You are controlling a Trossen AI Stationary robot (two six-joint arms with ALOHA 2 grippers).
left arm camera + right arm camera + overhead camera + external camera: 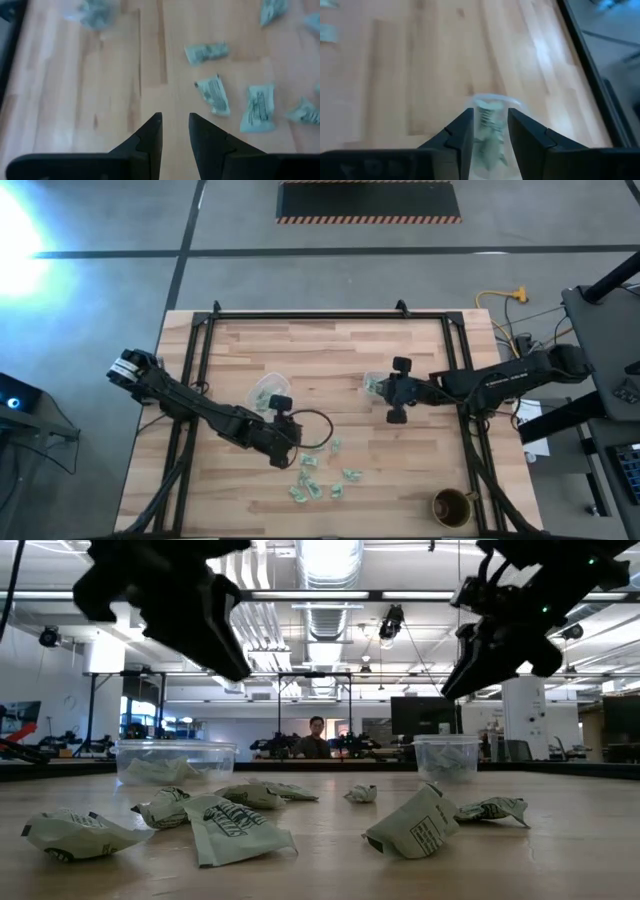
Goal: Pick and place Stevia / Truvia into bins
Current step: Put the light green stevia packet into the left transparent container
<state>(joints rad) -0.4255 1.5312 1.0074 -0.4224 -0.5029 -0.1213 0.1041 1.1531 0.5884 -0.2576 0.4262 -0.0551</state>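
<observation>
Hovering right gripper [490,131] over bin [492,102], seemingly open

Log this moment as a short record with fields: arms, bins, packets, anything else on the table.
left gripper: fingers open, empty, above bare wood beside the loose packets
right gripper: fingers open, over the right bin, empty
left bin: holds packets
loose packets: scattered on the table, front centre
brown cup: front right corner
</observation>
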